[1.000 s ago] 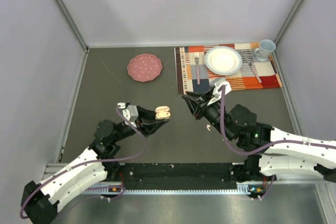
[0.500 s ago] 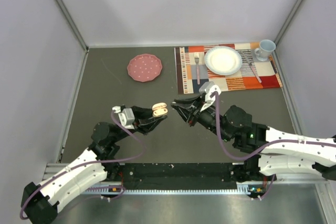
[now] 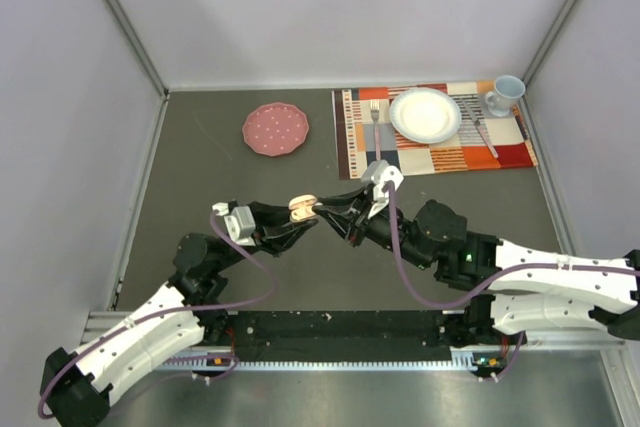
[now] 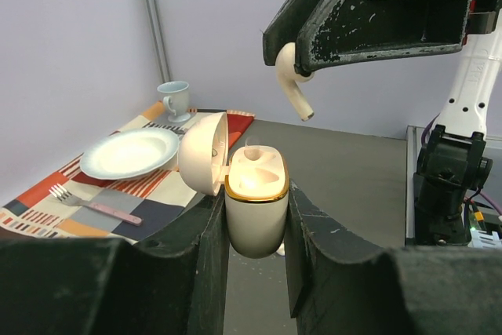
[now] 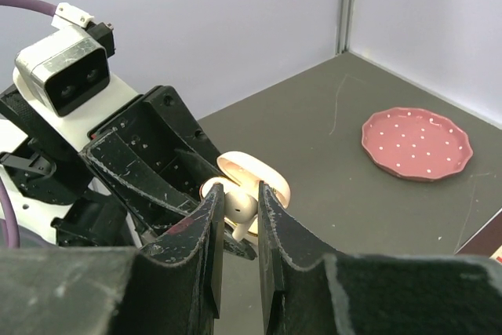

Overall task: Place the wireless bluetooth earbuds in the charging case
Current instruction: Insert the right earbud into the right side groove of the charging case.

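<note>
My left gripper (image 4: 255,203) is shut on the cream charging case (image 4: 255,209), which stands upright off the table with its gold-rimmed lid swung open to the left. In the top view the case (image 3: 302,209) sits mid-table between both arms. My right gripper (image 5: 239,194) is shut on one white earbud (image 5: 241,208), stem pointing down. From the left wrist view that earbud (image 4: 294,80) hangs just above and slightly right of the case's open mouth, not touching it. Something pale and blurred rises inside the case. The right gripper (image 3: 325,211) nearly meets the left gripper (image 3: 283,229).
A pink dotted plate (image 3: 275,129) lies at the back left. On the striped placemat (image 3: 355,157) at the back right are a white plate (image 3: 425,114), a fork (image 3: 376,127) and a pale blue cup (image 3: 505,95). Grey walls close in the table.
My right gripper has carried the earbud leftward until it hangs over the open case. The left gripper shifted the case slightly left and back early on, then held still.
</note>
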